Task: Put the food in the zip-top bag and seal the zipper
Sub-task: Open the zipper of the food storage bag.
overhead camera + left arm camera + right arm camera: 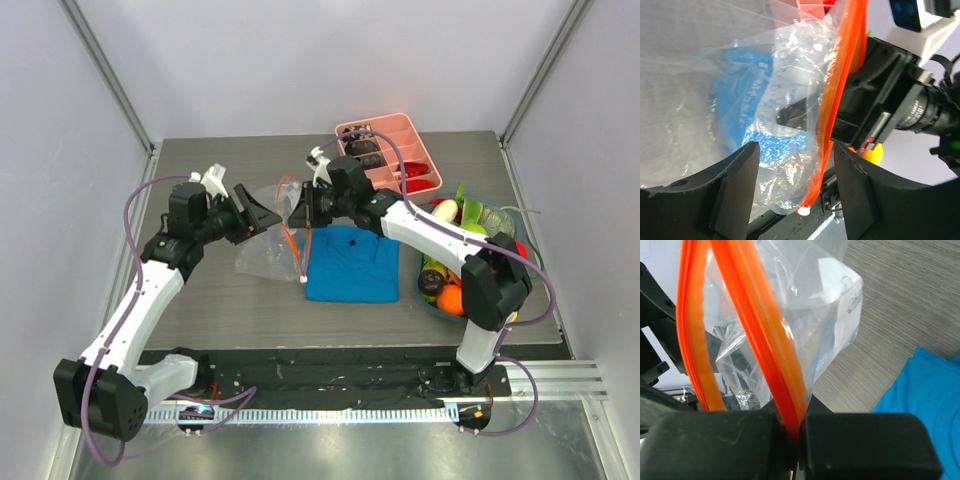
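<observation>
The clear zip-top bag [262,250] hangs between my two grippers, left of the blue cloth. Its orange-red zipper [292,240] runs down to a white tip [303,281]. My right gripper [303,205] is shut on the zipper [775,340] and holds that edge up. My left gripper [262,213] is open beside the bag. In the left wrist view the bag [785,100], the zipper [840,85] and its white tip [803,211] lie between the open fingers [735,185] without touching them. The food [470,215] sits in a bowl at the right. The bag looks empty.
A folded blue cloth [350,265] lies under the right arm, also in the right wrist view [925,400]. A pink divided tray [390,155] stands at the back. The teal bowl [437,308] holding the food is at the right edge.
</observation>
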Action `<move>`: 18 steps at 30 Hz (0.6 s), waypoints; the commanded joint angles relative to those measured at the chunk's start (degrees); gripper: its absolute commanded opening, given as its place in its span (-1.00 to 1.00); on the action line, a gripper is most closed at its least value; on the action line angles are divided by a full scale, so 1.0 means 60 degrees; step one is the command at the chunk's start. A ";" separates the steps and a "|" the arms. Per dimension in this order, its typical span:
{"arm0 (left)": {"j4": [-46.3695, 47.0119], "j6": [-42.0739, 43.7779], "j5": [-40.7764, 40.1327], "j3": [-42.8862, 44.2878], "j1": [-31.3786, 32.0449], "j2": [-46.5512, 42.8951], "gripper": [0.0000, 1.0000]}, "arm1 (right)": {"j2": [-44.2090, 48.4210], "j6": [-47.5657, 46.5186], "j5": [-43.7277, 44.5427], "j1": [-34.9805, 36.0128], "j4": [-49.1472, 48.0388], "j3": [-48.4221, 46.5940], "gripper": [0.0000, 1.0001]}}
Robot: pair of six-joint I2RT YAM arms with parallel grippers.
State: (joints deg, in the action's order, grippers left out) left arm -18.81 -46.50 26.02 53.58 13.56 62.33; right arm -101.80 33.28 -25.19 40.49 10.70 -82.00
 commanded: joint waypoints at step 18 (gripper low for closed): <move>-0.2253 0.1448 -0.0704 0.1747 0.0143 0.0175 -1.00 | 0.0370 -0.1003 0.0316 0.0123 -0.0026 0.0540 -0.98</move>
State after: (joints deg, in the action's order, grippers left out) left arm -25.67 -43.18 23.92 59.16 17.54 66.26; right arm -101.14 32.34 -25.04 41.91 10.33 -80.68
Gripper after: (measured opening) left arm 0.014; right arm 0.017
